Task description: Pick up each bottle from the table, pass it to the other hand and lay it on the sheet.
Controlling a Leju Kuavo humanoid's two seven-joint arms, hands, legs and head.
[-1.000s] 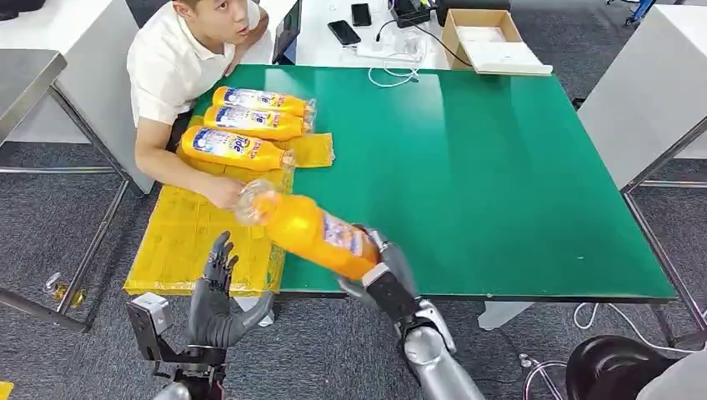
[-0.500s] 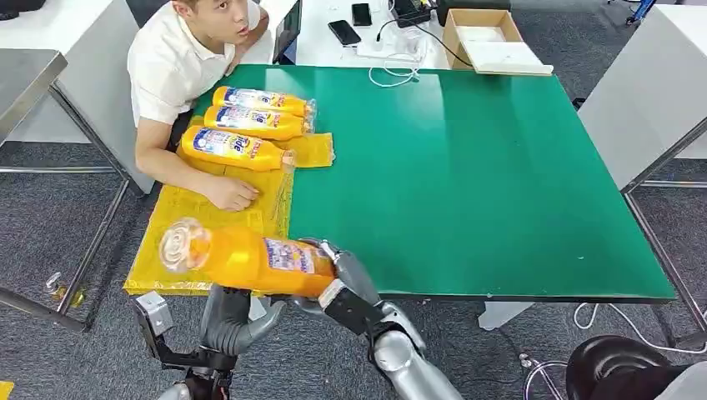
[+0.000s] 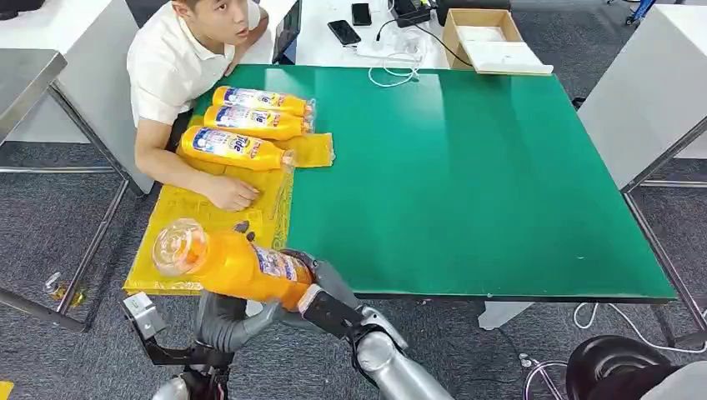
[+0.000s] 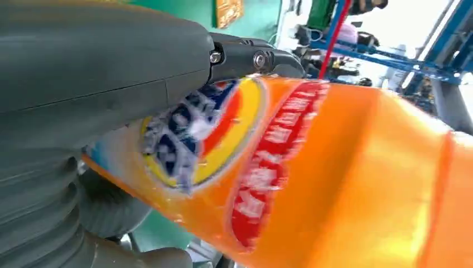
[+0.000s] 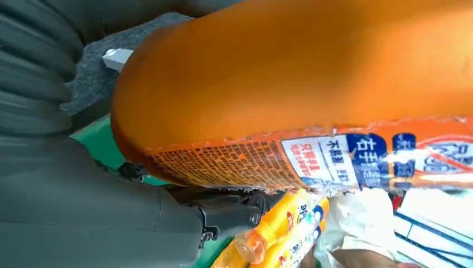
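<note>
An orange bottle (image 3: 233, 262) with a clear cap end hangs over the table's near left corner, cap pointing left. My right hand (image 3: 329, 287) grips its base end. My left hand (image 3: 225, 321) comes up from beneath, and its fingertips (image 3: 242, 227) show above the bottle's far side. In the left wrist view my left hand (image 4: 83, 67) wraps the bottle (image 4: 334, 167) at its label. The right wrist view has the bottle (image 5: 307, 72) held by my right hand (image 5: 67, 195). Three more orange bottles (image 3: 250, 122) lie side by side on the yellow sheet (image 3: 183, 225).
A person sits at the left of the green table (image 3: 467, 183), one hand (image 3: 229, 192) resting on the sheet. A cardboard box (image 3: 483, 37), phones and cables lie beyond the far edge. A metal table (image 3: 25, 75) stands at left.
My right arm has swung the bottle leftward and nearer, from over the table edge to above my left hand. My left hand has risen and its fingers have come around the bottle.
</note>
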